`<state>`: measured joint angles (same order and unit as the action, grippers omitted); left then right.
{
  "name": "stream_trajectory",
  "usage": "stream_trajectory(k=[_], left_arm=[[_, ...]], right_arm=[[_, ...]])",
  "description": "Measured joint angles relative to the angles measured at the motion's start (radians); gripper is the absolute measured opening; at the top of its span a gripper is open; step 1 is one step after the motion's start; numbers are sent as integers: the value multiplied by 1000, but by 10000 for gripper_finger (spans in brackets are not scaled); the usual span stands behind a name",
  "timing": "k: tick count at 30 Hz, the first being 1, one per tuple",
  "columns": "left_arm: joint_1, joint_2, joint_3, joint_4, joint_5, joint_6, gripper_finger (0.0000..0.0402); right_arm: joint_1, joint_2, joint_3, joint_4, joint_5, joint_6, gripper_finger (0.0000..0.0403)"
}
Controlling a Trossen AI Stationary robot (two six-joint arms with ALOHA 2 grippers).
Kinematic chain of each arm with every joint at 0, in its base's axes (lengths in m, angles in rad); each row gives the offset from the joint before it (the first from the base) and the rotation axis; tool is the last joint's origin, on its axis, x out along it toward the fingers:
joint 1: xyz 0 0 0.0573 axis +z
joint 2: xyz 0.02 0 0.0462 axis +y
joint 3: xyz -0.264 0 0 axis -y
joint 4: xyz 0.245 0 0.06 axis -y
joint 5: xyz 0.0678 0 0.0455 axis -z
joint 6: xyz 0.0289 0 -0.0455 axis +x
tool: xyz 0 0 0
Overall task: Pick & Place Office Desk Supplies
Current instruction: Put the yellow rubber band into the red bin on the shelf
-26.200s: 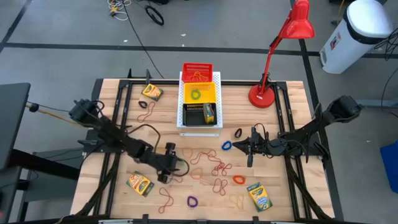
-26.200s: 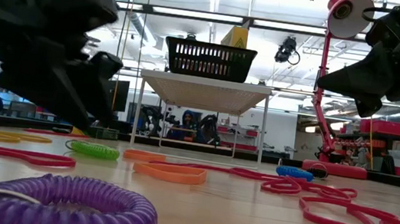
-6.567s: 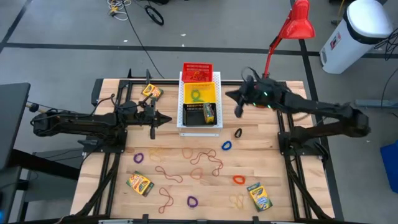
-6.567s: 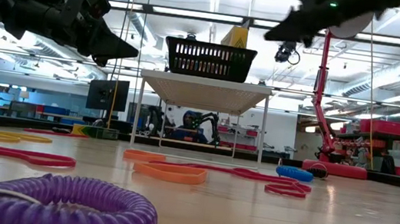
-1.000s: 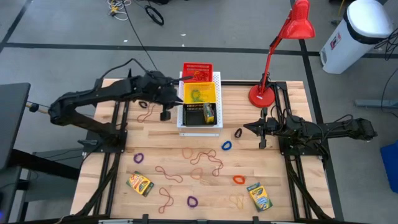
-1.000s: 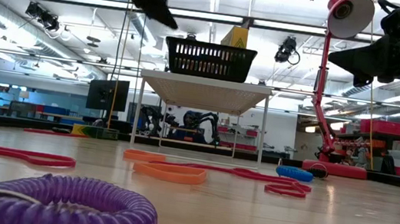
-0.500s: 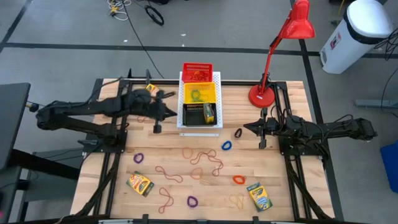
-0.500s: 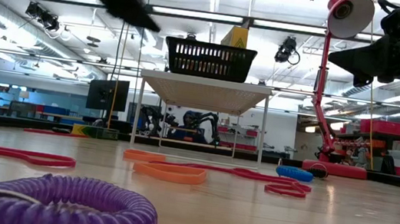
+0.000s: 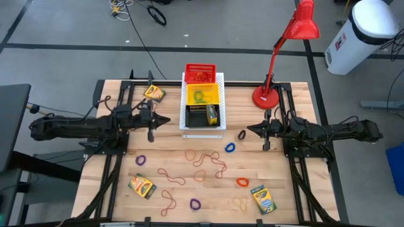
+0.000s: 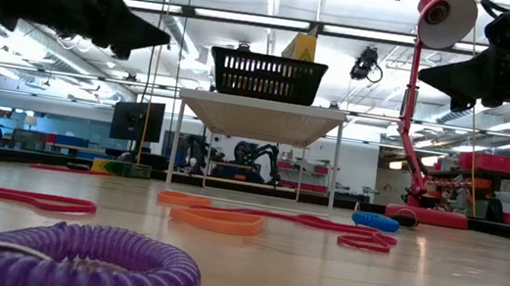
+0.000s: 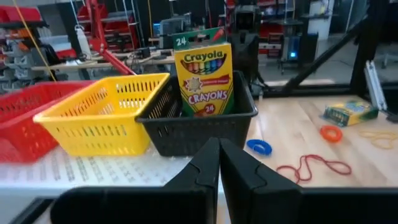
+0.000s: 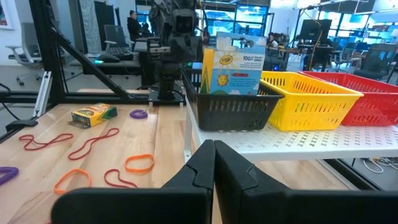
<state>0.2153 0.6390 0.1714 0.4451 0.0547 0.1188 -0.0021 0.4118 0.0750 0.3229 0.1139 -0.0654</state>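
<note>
Wooden counter (image 9: 290, 189) on grey workshop floor; red lamp (image 9: 287, 44) at far right corner. White perforated board (image 9: 218, 129) at far edge carried red basket (image 9: 200, 70), yellow basket (image 9: 202, 94) with green loop, black basket (image 9: 197, 118) with upright crayon box (image 9: 212, 114). Rubber bands (image 9: 205, 165), coloured loops and three further crayon boxes lay scattered. Left tool (image 9: 165, 120) and right tool (image 9: 250, 129) clenched, empty.

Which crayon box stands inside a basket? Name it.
The crayon box upright in the black basket on the white board; the other three lie flat on the table.
</note>
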Motion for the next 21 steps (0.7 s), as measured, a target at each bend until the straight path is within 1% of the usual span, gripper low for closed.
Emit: stream_trajectory(k=[3, 11, 16, 19, 21], left_arm=[[0, -5, -25, 9, -1, -22, 19], [0, 1, -27, -3, -1, -40, 19], [0, 1, -26, 24, -2, -59, 19], [0, 2, -26, 30, -2, -59, 19], [0, 2, -26, 43, -2, -59, 19]], right_arm=[[0, 0, 0, 0, 0, 0, 9], [0, 0, 0, 24, 0, -1, 9], [0, 0, 0, 55, -9, 95, 9], [0, 0, 0, 64, -9, 114, 9], [11, 5, 0, 41, -6, 129, 6]])
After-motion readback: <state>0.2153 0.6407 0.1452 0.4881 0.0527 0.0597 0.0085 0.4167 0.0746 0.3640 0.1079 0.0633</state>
